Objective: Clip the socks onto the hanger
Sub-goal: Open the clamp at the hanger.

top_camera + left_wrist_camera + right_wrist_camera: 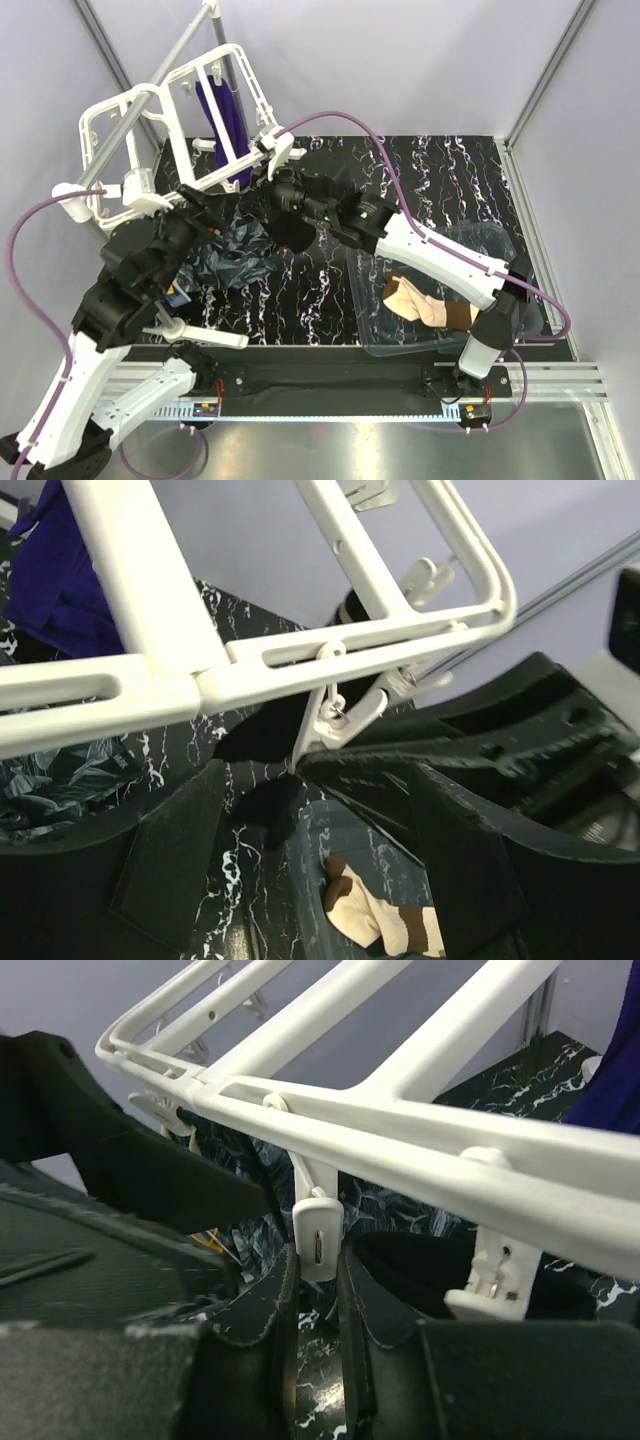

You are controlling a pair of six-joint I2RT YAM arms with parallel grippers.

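Table: black marbled tabletop [440, 180] filled the view.
Hanger: large white plastic drying frame [400, 1125] stood at 10 o'clock.
Bin: clear plastic tub [357, 290] sat at 4 o'clock.
Left arm: left gripper [300, 815] was spread wide beneath the frame.
Right arm: right gripper [318, 1282] pinched a small white plastic clip [318, 1228].
Socks: beige brown-cuffed socks [420, 300] lay in the tub.

White shell links joined by black joints are seen on the left arm [70, 385] at lower left and the right arm [440, 258] at centre right. A purple cable [338, 114] is looped from each arm, and small green lights [365, 213] are lit on the right arm's black wrist. Matte black padded fingers [170, 870] are shown in the wrist views.
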